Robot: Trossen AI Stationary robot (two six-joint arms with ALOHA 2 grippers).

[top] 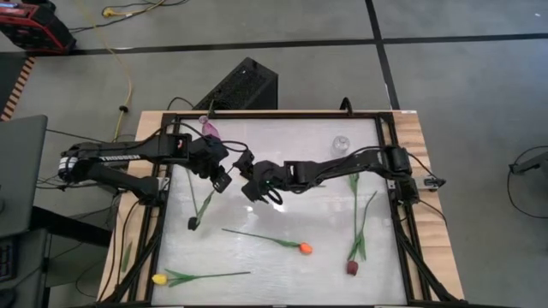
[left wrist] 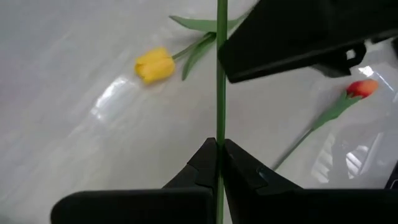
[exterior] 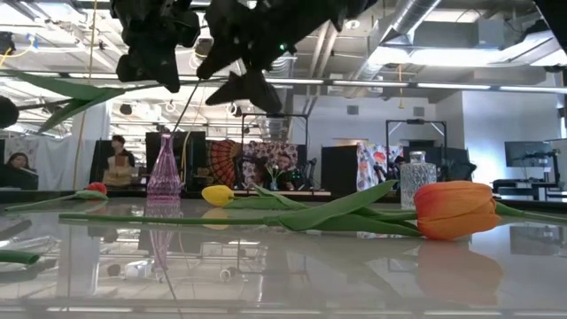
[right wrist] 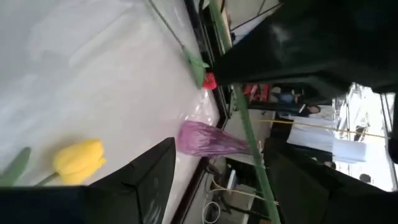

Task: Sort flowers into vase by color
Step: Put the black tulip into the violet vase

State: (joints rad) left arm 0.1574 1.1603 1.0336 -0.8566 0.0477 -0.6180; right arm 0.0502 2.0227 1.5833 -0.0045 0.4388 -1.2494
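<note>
Nearest the front edge of the counter lies a yellow tulip, flat, its head toward the left corner and its stem running right along the edge. Just behind it an orange-red tulip lies flat nearer the middle, head to the right and stem slanting back to the left; in the low view its head fills the right foreground. To the right a maroon tulip lies with its head toward the front and its long stem reaching back toward the right arm. Further back, above the counter's middle, the left gripper is clenched on the thin green stem of a dark-headed tulip, which hangs slanted from the fingers with its head down toward the front left; the left wrist view shows the stem pinched between the two fingers and running straight on past them. The right gripper hovers just beside it, its fingers spread and grasping nothing. At the back of the counter stand a purple vase, upright near the left rear corner, and a clear glass vase toward the right rear. In the room beyond, a person sits behind the counter.
</note>
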